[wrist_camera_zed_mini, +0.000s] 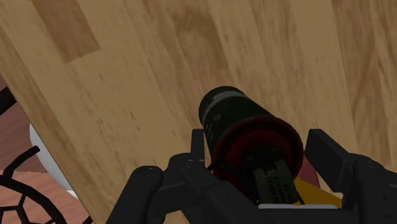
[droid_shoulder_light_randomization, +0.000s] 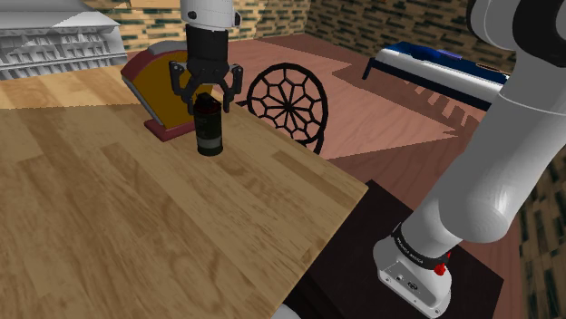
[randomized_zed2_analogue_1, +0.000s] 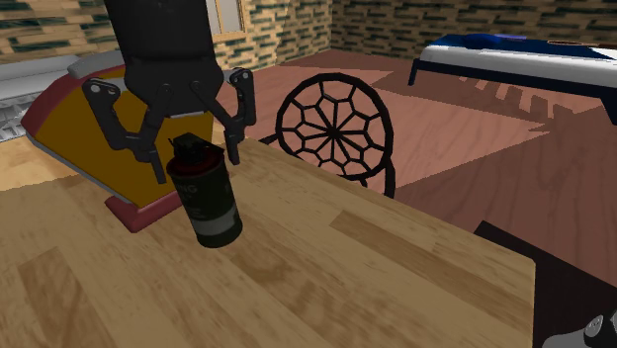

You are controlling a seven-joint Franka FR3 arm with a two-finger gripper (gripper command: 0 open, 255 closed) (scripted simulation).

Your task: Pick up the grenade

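Note:
The grenade (droid_shoulder_light_randomization: 209,127) is a dark cylindrical canister with a red-rimmed top and a pale band near its base. It stands upright on the wooden table (droid_shoulder_light_randomization: 136,227), close to the far edge. My black gripper (droid_shoulder_light_randomization: 208,101) hangs straight above it, open. Its fingers straddle the grenade's cap without touching it. The second exterior view has the grenade (randomized_zed2_analogue_1: 206,198) just below the gripper (randomized_zed2_analogue_1: 196,163), with both fingertips level with the canister's top. From the wrist, the grenade (wrist_camera_zed_mini: 245,127) sits centred in the gripper (wrist_camera_zed_mini: 248,184).
A red and yellow curved object (droid_shoulder_light_randomization: 154,82) lies on the table right behind the grenade. A black chair with a wheel-patterned back (droid_shoulder_light_randomization: 288,100) stands past the table's edge. A blue bed (droid_shoulder_light_randomization: 435,63) is farther off. My dark stand (droid_shoulder_light_randomization: 363,263) adjoins the table's corner.

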